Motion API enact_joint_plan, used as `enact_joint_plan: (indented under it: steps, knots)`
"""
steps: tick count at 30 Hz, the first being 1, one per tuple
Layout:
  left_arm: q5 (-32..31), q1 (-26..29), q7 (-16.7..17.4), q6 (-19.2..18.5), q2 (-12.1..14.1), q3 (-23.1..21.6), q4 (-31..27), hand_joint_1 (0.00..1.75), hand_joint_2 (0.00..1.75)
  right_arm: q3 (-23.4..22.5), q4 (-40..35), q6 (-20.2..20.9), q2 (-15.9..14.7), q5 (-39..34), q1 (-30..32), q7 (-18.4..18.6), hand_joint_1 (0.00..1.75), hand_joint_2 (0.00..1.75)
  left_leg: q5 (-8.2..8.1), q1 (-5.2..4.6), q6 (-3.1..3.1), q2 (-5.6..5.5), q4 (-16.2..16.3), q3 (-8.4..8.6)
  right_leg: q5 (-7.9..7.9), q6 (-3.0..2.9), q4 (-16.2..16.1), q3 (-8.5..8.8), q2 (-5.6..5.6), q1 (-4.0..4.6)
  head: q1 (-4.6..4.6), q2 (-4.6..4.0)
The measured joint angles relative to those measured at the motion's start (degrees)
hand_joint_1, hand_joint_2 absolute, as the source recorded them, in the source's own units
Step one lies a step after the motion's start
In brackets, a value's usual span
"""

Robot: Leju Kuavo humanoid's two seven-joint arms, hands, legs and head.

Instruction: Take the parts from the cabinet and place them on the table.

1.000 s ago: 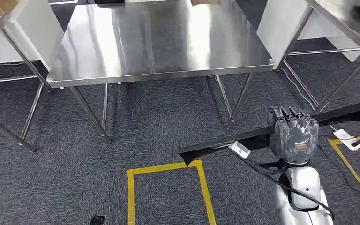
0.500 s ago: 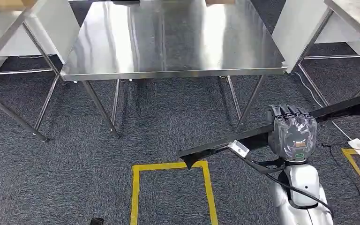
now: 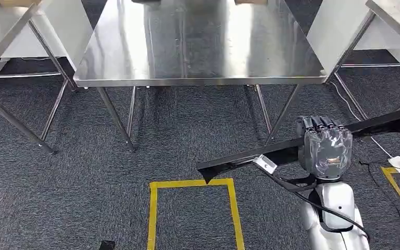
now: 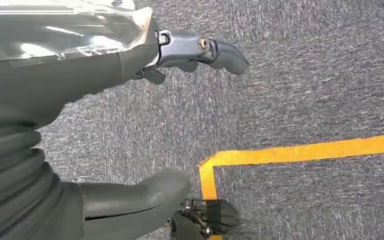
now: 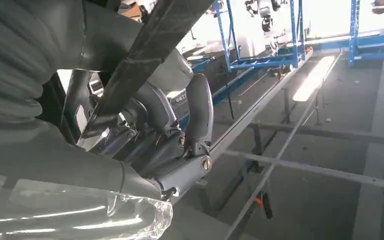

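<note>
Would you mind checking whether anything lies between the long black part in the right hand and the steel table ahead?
Nothing visible does. The right hand grips the long black bar-shaped part, and bare grey carpet separates it from the shiny steel table.

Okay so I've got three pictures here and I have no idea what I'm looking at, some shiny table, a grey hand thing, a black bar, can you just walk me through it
This is a two-legged humanoid robot with two silver arms, each ending in a many-fingered hand. The wide picture is the robot's own head view, looking forward and down. Its right hand grips a long, flat black bar, one of the parts it is to set on the square stainless-steel table ahead. The tabletop looks bare apart from things at its far edge, too cropped to tell. On the dark grey carpet is a yellow tape outline.

The other two pictures come from cameras at the wrists and are turned. The left wrist view shows the left hand hanging over the carpet, fingers apart, holding nothing. The right wrist view shows fingers wrapped around the bar.
</note>
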Motion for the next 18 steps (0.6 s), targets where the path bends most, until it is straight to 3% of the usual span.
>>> enact_joint_plan:
  steps: [13, 15, 17, 18]
  knots:
    - [-0.02, 0.01, 0.04, -0.13, -0.13, 0.28, 0.00, 0.00, 1.75, 0.00, -0.42, 1.75, 0.24, 0.09, 0.85, 0.15, 1.62, 1.75, 0.01, 0.25, -0.01, 0.00, 0.00, 0.02, -0.01, -0.01, 0.01, -0.10, 0.01, 0.03, -0.04, 0.00]
    - [0.00, 0.00, 0.04, -0.13, -0.09, 0.35, 0.00, 0.00, 1.75, 0.09, -0.42, 2.49, 0.44, 0.11, 0.82, 0.15, 1.62, 1.75, -0.27, 0.17, 0.52, 0.01, 0.32, -0.22, 0.15, 0.26, -0.13, -0.02, -0.06, -0.70, -0.13, 0.00]
    - [0.00, 0.05, 0.04, -0.13, -0.04, 0.39, 0.00, 0.00, 1.75, 0.22, -0.42, 2.73, 0.57, 0.18, 0.61, 0.15, 1.62, 1.75, -0.19, 0.13, 0.69, -0.24, 0.19, -0.48, 0.25, 0.39, -0.28, 0.08, -0.50, -0.78, -0.11, 0.00]
    - [0.00, 0.02, 0.04, -0.09, -0.07, 0.39, 0.00, 0.00, 1.75, 0.22, -0.55, 2.82, 0.74, 0.24, 0.47, 0.15, 1.62, 1.75, 0.22, 0.32, 1.09, -0.52, -0.66, 0.02, 0.14, 0.62, -0.25, 0.37, -0.64, -0.23, -0.18, 0.00]
